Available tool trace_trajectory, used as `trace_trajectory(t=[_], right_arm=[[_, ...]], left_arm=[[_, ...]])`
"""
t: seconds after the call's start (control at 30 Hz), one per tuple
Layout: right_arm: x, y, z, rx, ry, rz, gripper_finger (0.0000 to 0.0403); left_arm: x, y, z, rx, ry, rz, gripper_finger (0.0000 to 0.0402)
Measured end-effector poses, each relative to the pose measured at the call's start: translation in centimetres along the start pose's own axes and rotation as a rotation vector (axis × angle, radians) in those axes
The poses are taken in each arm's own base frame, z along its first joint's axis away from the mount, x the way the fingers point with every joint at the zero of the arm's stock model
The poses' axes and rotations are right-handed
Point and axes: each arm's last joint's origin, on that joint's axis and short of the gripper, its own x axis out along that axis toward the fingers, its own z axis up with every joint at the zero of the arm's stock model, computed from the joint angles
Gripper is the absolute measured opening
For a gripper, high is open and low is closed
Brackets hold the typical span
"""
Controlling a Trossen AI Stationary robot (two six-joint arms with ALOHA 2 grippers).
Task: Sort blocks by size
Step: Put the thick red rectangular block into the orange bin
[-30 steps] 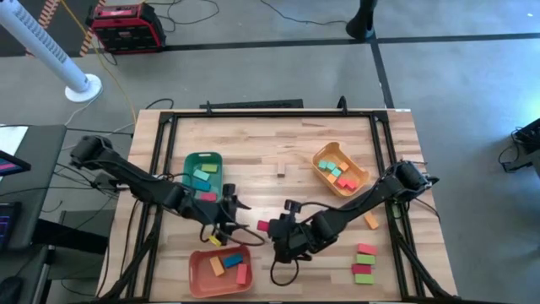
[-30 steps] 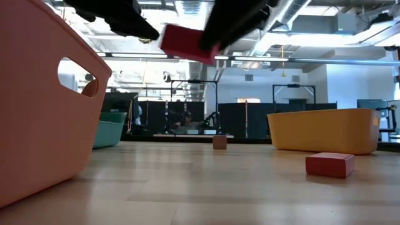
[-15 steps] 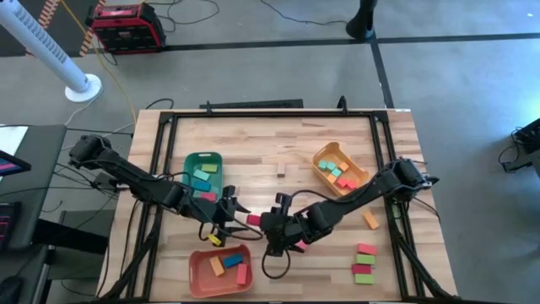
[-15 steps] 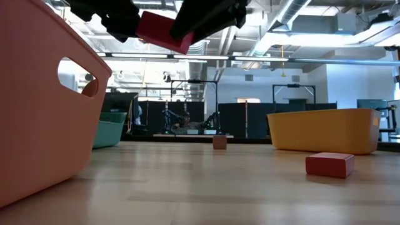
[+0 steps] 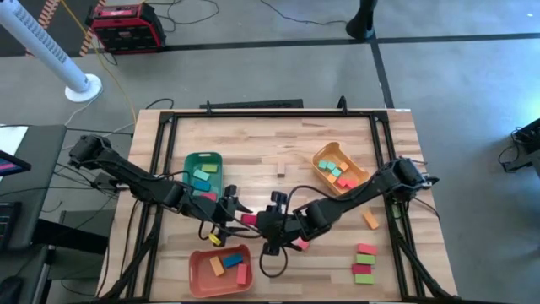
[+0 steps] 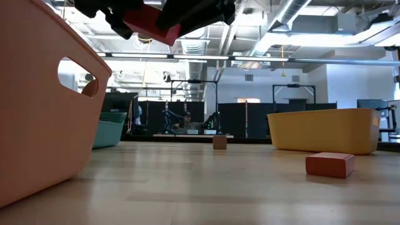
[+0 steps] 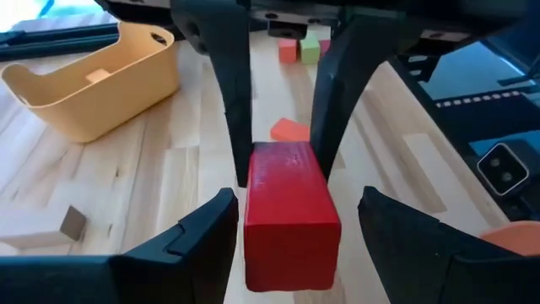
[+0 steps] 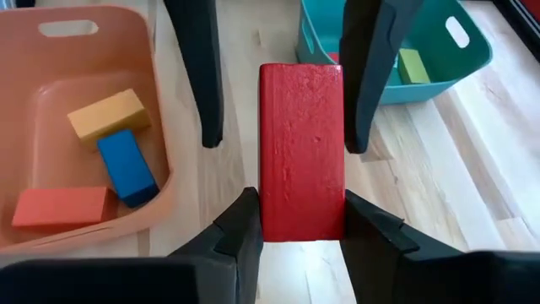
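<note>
Mid-handover at lower centre of the high view: right claw [image 8: 294,221] grips the red block [image 8: 301,152] lengthwise above the counter [image 5: 278,143], its free end between the open left claw [image 7: 295,215] fingers.

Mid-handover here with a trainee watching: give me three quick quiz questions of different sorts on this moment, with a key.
1. True or false: the right end effector is shut on the red block.
2. The left end effector has its fingers: A) clamped on the block, B) open either side of it, C) inside the green tray.
3. Fill in: the blue block lies in the ______ tray.

Key: 1 true. 2 B. 3 salmon-red.
</note>
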Motion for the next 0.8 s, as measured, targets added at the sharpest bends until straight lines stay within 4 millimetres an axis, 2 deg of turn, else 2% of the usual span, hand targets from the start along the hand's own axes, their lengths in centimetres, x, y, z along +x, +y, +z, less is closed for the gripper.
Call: trace_trajectory(t=[0.23,0.53,0.8], right_arm=[[-0.01,0.01,0.0,0.0,0.0,0.0,0.0155],[0.0,-0.03,-0.02,0.004,0.0,-0.007,0.0155],[0.01,-0.02,-0.02,0.004,0.0,-0.006,0.0169]], left_arm=[[0.0,0.16,-0.08,0.002,0.004,0.054,0.0222],[0.0,0.21,-0.11,0.012,0.006,0.074,0.0124],[-0.08,-0.04,-0.18,0.017,0.011,0.072,0.0124]])
